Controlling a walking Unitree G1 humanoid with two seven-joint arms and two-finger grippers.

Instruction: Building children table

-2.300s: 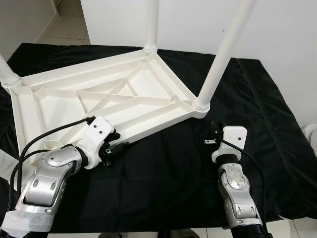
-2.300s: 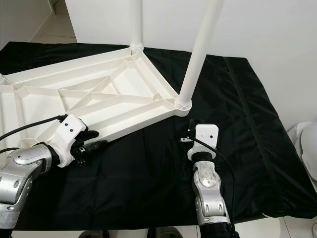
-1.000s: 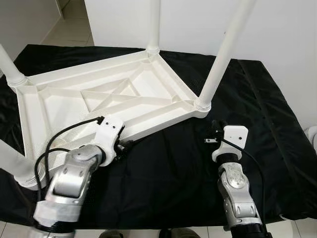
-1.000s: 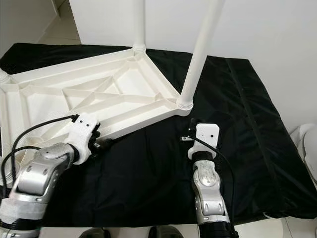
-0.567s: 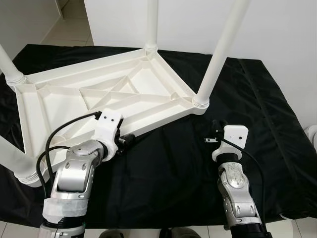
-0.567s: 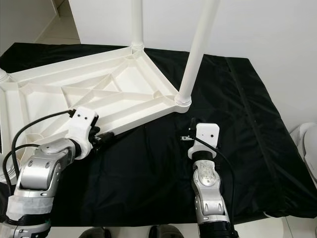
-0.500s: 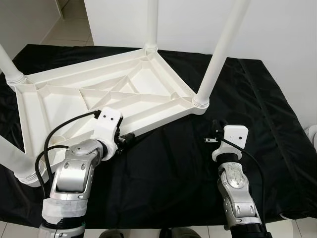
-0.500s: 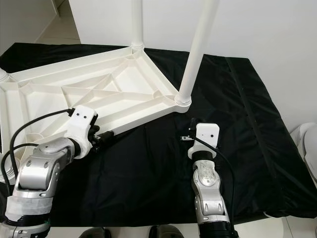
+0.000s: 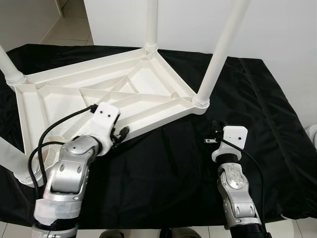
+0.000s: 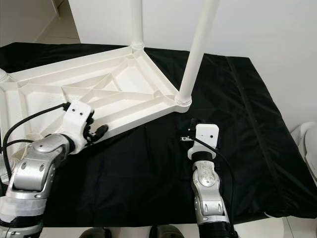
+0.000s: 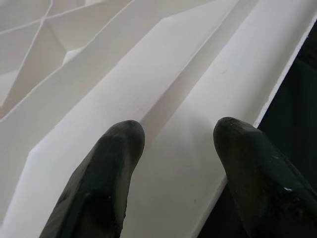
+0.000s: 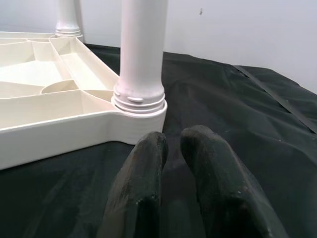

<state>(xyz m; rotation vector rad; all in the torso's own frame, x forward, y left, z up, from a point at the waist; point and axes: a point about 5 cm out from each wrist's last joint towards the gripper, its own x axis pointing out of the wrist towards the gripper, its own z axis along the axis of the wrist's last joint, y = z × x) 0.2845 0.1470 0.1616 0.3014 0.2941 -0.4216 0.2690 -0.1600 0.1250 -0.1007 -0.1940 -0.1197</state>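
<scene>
A white plastic children's table point(image 9: 163, 119) lies upside down on a black cloth point(image 9: 267, 114), its ribbed underside facing up. White legs stand in its corners: one at the near right point(image 9: 218, 54), one at the far corner point(image 9: 151, 25), one on the left point(image 9: 7, 67) and one at the near left point(image 9: 10, 158). My left gripper point(image 9: 120, 134) is open at the table's near rim, its fingers point(image 11: 109, 168) spread just over the rim's flat edge. Shut and empty, my right gripper point(image 12: 173, 141) rests low over the cloth, a short way in front of the near right leg point(image 12: 141, 54).
The black cloth covers the whole work surface and lies bare on the right and along the front. A white wall point(image 9: 277, 29) rises behind. Tiled floor point(image 9: 64, 25) lies at the far left. A white object point(image 9: 313, 134) sits past the cloth's right edge.
My left gripper has swung from along the cloth beside the rim to point onto the rim itself. The right arm has not moved.
</scene>
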